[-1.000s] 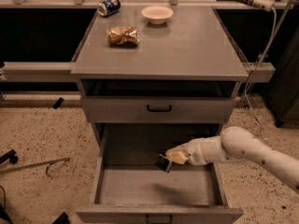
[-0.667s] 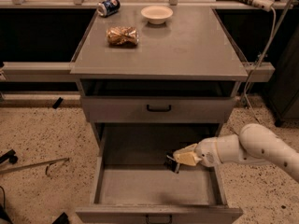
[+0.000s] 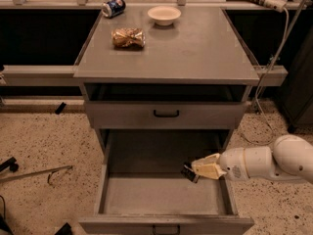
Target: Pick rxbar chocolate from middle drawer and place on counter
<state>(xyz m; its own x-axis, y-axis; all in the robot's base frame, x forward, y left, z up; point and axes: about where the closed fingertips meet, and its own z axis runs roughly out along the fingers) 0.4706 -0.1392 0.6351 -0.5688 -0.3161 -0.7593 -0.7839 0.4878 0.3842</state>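
The middle drawer [image 3: 166, 225] is pulled out wide at the bottom of the grey cabinet, its deep tray bare inside. My gripper [image 3: 198, 169] reaches in from the right, over the drawer's right side, and is shut on the rxbar chocolate [image 3: 189, 173], a small black bar sticking out left of the cream fingertips, held above the drawer floor. The white arm [image 3: 274, 161] stretches to the right edge. The counter [image 3: 195, 48] is the flat grey top above.
On the counter stand a golden-brown crinkled packet [image 3: 128, 37], a blue can [image 3: 113, 7] lying on its side and a white bowl [image 3: 164, 14]. A shut drawer front with black handle [image 3: 166, 114] sits above. Speckled floor lies around; a cable [image 3: 274, 58] hangs at right.
My gripper with the black bar has drawn back to the right and slightly up, away from the drawer's middle toward its right wall.
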